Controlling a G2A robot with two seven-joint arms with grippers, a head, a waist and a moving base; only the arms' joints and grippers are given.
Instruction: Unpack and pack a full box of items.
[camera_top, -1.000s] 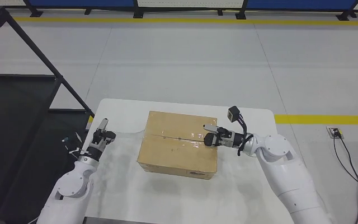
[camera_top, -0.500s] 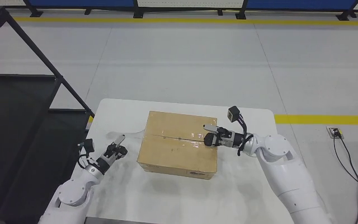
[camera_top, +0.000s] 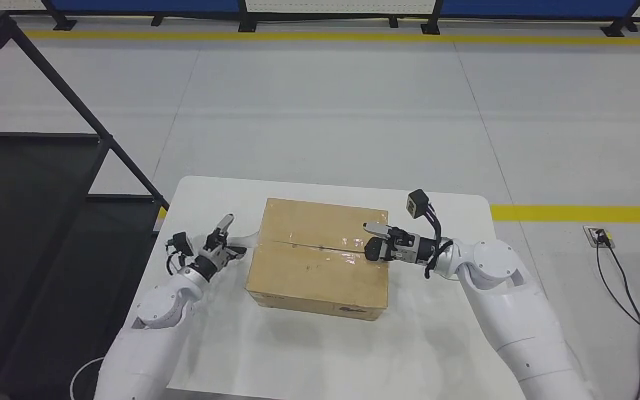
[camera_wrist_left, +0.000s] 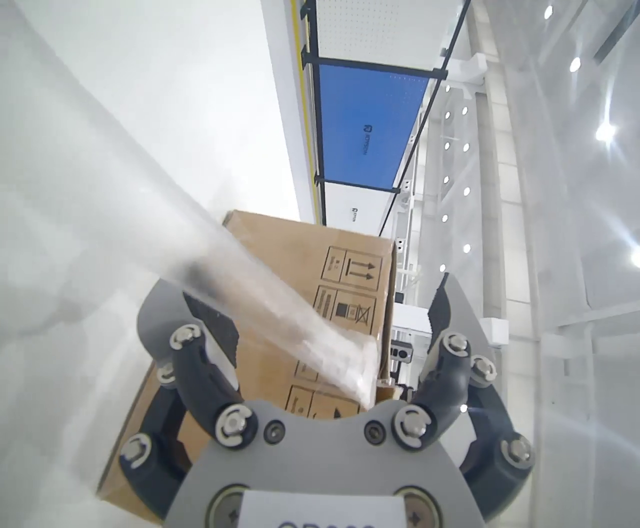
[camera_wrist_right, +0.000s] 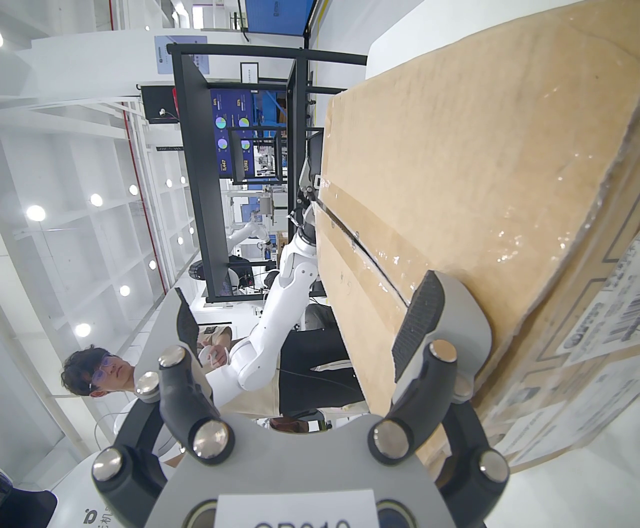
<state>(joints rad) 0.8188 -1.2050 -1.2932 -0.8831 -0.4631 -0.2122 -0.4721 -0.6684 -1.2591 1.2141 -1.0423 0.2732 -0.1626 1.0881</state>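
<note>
Swinging inward, left jaws have nearly reached the box (camera_top: 318, 268).

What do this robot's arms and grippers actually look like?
Both arms are smooth, rounded white shells. The left gripper and right gripper each have a grey plate, dark links with silver screws, and pale fingers with black ribbed pads.

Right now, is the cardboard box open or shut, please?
Shut: the cardboard box has both top flaps lying flat, meeting along a centre seam.
</note>
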